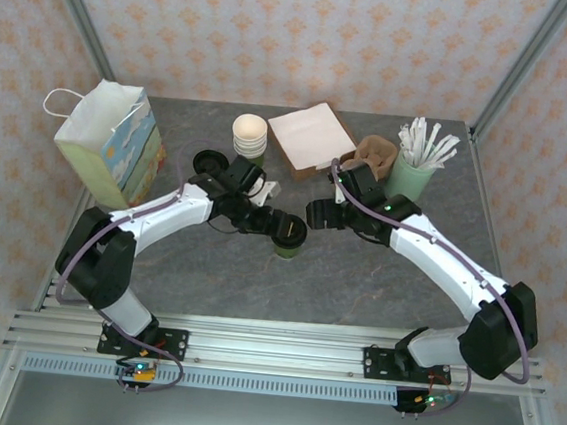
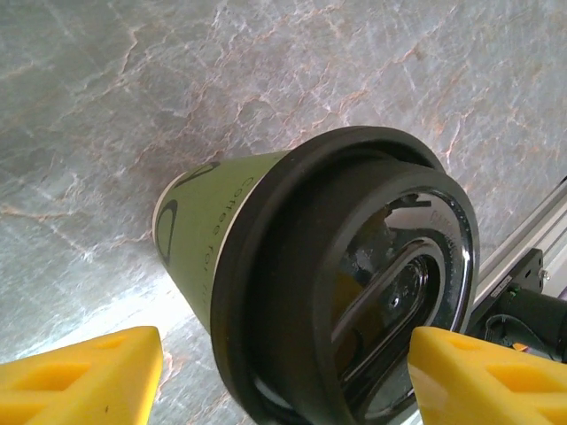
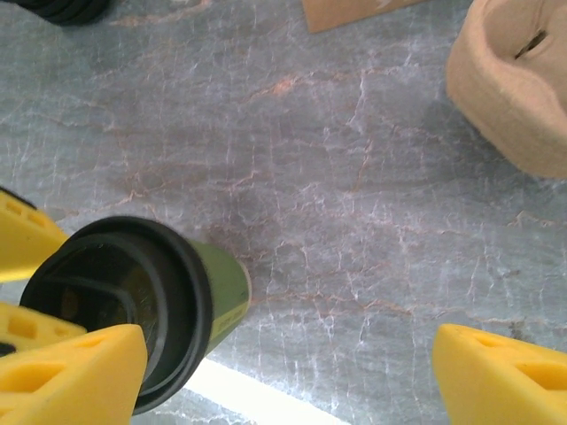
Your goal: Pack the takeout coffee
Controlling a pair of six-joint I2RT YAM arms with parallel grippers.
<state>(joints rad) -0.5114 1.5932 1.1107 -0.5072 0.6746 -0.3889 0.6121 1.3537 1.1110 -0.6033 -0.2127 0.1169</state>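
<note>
Cup [image 1: 289,235] with black lid [image 2: 354,292] upright on table [image 1: 356,290] centre, axis vertical. Left fingers [image 2: 80,376] wide, straddling lid, gap visible, no grip yet; left arm nearer. Right fingers [image 3: 505,372] wide, empty, at cup's one o'clock. Bag [image 1: 109,146] at ten o'clock.

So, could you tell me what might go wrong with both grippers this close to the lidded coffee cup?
The left gripper stands open astride the takeout coffee at the height of its lid; closing there might pop the lid or tip the cup.
The right gripper, also open, has one finger close beside the cup, so the two grippers could collide.
The paper bag stands tall and far left; the cup might catch its rim going in.
</note>
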